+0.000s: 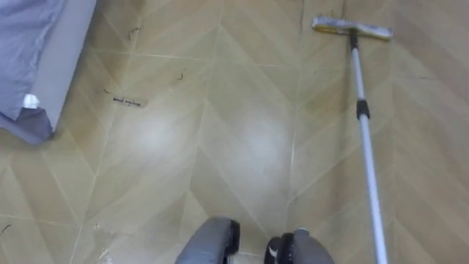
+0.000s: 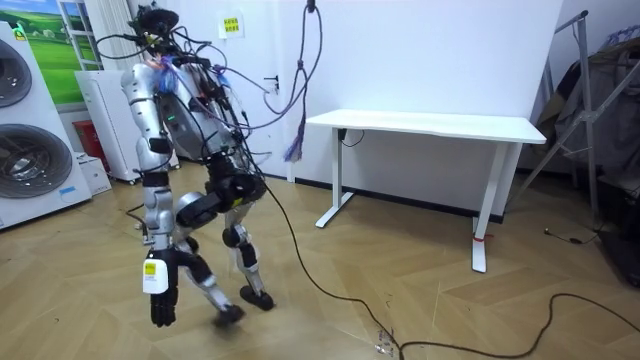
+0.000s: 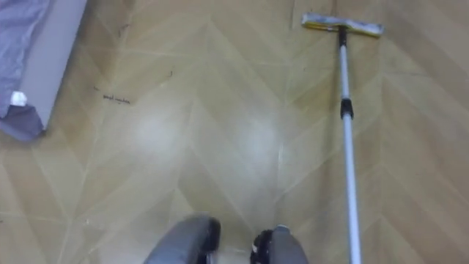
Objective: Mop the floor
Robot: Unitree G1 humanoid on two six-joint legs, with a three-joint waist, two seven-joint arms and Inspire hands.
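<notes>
One mop on herringbone floor, white table

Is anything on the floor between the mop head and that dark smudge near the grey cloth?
Nothing solid that I can see. Between the mop head and the dark smudge there is bare wooden floor with one small dark curl, perhaps hair. The grey cloth lies beyond the smudge, at the left.

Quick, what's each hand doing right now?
Left hand: cannot be told.
Right hand: open, hanging down, holding nothing.
</notes>
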